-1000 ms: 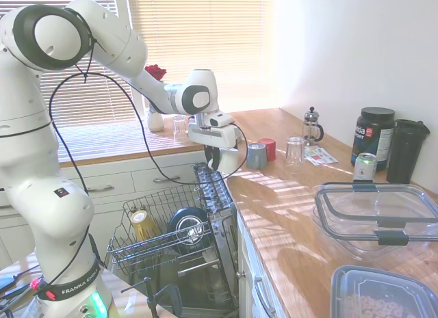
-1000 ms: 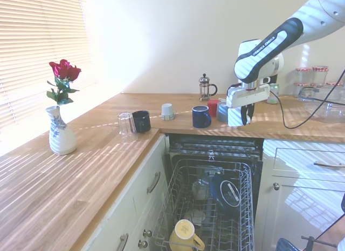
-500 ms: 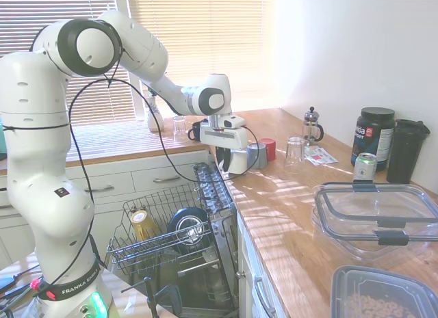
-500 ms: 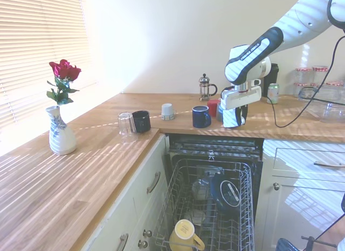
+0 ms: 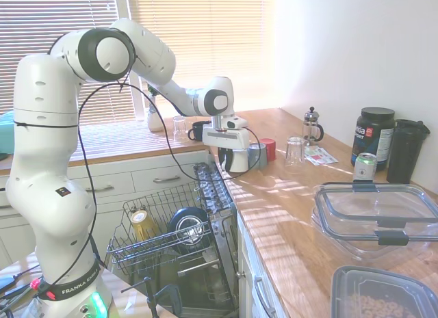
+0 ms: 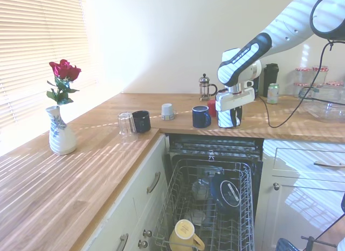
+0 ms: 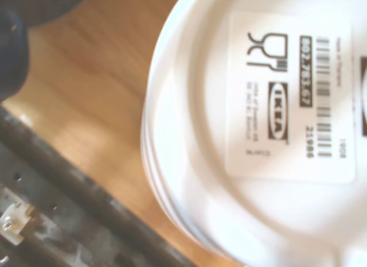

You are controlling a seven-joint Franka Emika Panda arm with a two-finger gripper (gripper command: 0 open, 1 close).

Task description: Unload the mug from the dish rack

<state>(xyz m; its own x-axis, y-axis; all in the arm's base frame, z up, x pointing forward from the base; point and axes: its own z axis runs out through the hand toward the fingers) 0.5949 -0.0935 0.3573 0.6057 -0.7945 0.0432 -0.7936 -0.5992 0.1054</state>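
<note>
While the gripper [image 6: 228, 120] clamps the mug [image 7: 269, 123] (base up), its sticker [image 7: 289, 97] reads IKEA.

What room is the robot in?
Most likely a home kitchen. There's a wooden counter, an open dishwasher with its dish rack pulled out, and mugs and a French press on the counter.

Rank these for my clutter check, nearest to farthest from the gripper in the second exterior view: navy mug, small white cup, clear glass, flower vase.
From the gripper:
1. Navy mug, right beside it on the counter.
2. Small white cup, further along the counter.
3. Clear glass, by the counter corner.
4. Flower vase, nearest the window.
</note>
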